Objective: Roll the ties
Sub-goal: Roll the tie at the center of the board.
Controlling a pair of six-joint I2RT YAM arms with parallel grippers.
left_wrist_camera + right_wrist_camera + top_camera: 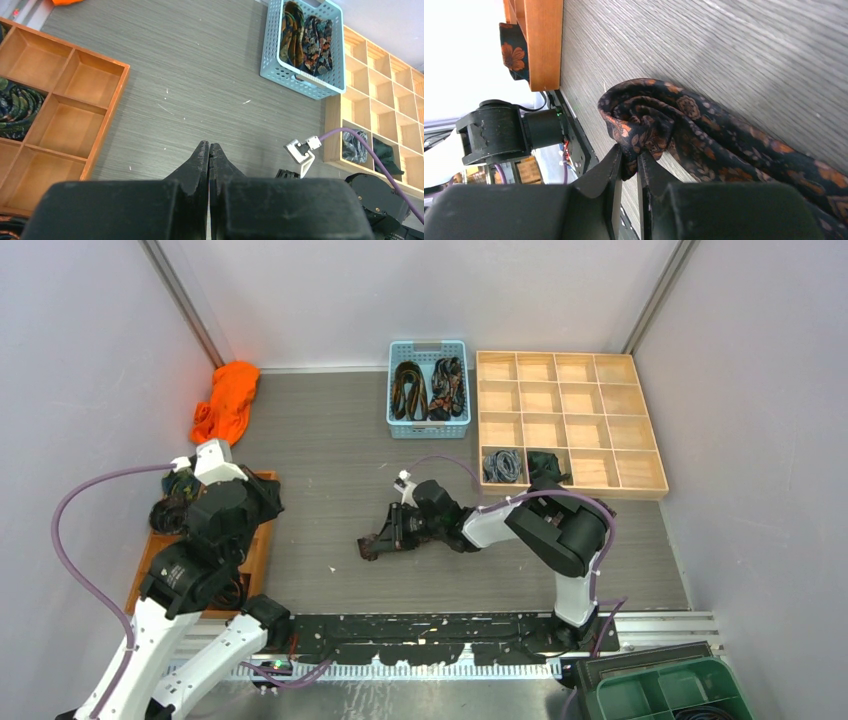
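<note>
Your right gripper [628, 161] was pinched on a fold of the paisley tie [659, 120], mid-table, near side of the blue basket [428, 428]. Left gripper [209, 152] was clenched empty by the wooden tray [107, 120]. Thin pinch: the fold could slip and the coil unroll.

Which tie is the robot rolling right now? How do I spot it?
Look at the middle of the grey table, on the robot's side of the blue basket. There the right gripper pinches a dark brown tie with orange flowers. It is the only tie lying on the bare table; the other ties sit in wooden trays or the basket.
</note>
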